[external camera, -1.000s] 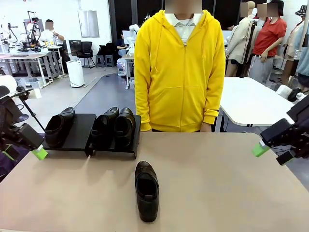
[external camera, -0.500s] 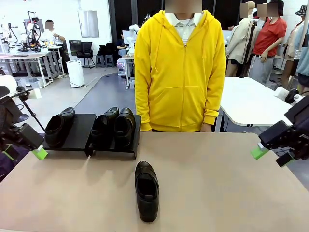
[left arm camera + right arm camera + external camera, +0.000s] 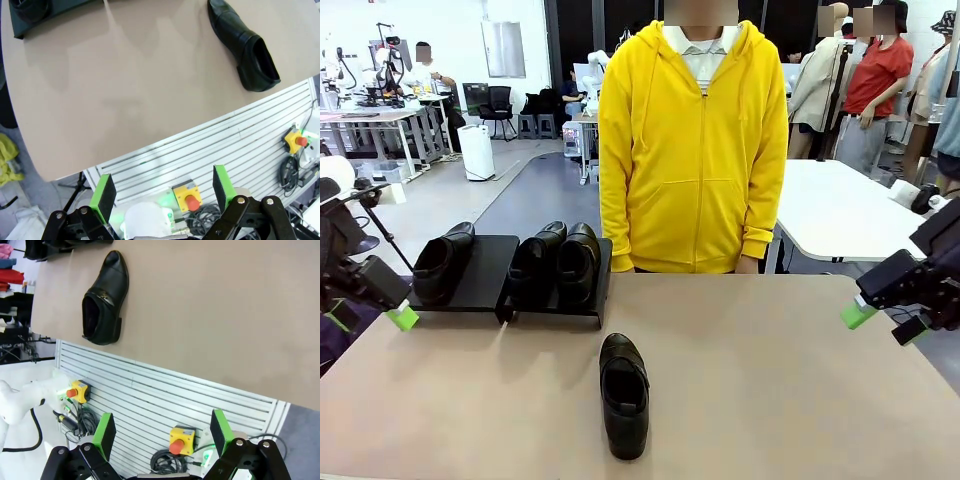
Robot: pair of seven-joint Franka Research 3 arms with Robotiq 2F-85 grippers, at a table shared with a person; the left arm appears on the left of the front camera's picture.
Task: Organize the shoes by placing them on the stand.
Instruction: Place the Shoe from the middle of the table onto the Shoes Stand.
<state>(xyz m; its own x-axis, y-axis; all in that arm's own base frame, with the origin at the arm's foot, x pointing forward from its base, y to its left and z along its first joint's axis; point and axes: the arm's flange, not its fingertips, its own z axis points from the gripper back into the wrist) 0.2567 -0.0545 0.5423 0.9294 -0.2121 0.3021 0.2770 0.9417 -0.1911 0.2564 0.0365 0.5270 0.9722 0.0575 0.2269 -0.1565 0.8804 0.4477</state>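
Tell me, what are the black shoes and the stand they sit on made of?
The loose shoe looks like smooth polished leather: it is black and shiny, with light glinting on its rounded toe. It could also be fake leather. The stand looks like flat, dull black board, maybe plastic or painted metal; the pictures can't settle which.

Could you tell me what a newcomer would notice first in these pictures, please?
Probably the person in the bright yellow hoodie standing at the far side of the table. Next, the lone black shoe lying mid-table, apart from three more shoes on the stand at far left. Both end effectors, left and right, hang open at the table's sides.
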